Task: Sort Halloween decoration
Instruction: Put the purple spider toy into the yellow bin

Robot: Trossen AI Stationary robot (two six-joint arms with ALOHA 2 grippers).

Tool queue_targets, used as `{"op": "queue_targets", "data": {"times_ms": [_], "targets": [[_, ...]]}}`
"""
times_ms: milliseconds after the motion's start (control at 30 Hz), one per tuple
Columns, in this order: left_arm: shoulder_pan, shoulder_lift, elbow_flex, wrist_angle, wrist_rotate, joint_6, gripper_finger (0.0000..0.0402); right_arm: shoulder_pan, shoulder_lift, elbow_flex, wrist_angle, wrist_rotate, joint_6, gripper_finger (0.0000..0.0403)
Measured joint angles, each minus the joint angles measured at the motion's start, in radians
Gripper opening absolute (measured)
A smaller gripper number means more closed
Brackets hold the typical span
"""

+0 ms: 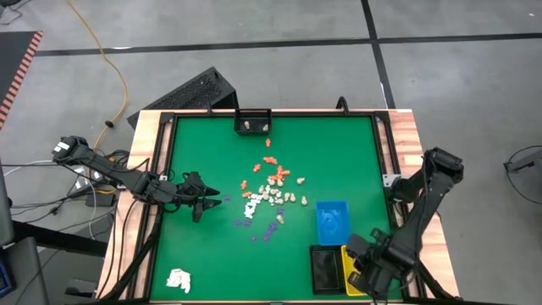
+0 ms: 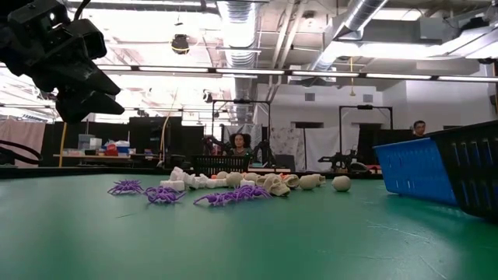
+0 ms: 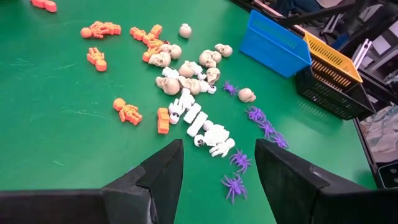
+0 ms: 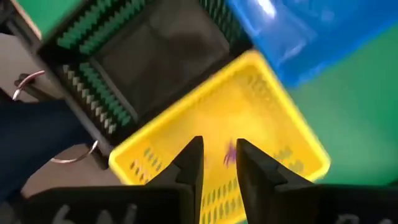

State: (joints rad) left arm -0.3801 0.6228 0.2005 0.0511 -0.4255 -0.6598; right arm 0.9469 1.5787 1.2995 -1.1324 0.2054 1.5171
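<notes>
The Halloween decoration [image 1: 271,191] lies as a loose heap of tiny orange, cream, white and purple pieces in the middle of the green mat. In the left wrist view the heap [image 3: 186,93] is spread out ahead of my fingers. My left gripper [image 1: 207,201] hovers open and empty just left of the heap, with purple spiders [image 3: 236,180] nearest its fingertips. My right gripper [image 1: 360,269] hangs over the yellow tray [image 4: 249,106] at the near right, its fingers a little apart. A small purple piece [image 4: 229,153] shows in the gap between them, touching neither finger.
A blue tray [image 1: 332,220], a black tray [image 1: 326,267] and the yellow tray [image 1: 349,258] stand together at the near right. A white paper-like wad [image 1: 179,280] lies at the near left. A small black box [image 1: 252,123] sits at the far edge. People are in the room behind the table.
</notes>
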Motion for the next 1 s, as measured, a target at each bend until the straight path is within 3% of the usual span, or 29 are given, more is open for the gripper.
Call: {"op": "queue_targets", "data": {"times_ms": [400,533,800,1000], "targets": [[0.0,0.0,0.0,0.0,0.0,0.0,0.0189,-0.358,0.0,0.0,0.242,0.087,-0.763,0.0095],[0.0,0.0,0.0,0.0,0.0,0.008,0.0189,-0.487,0.001,0.0,0.34,0.093,-0.949,0.0095],[0.0,0.0,0.0,-0.011,0.0,0.012,0.0189,-0.663,0.092,0.0,0.472,0.078,-1.125,0.0095],[0.0,0.001,0.0,-0.022,0.0,0.011,0.0189,-0.733,0.21,-0.001,0.499,-0.013,-1.181,0.0095]]}}
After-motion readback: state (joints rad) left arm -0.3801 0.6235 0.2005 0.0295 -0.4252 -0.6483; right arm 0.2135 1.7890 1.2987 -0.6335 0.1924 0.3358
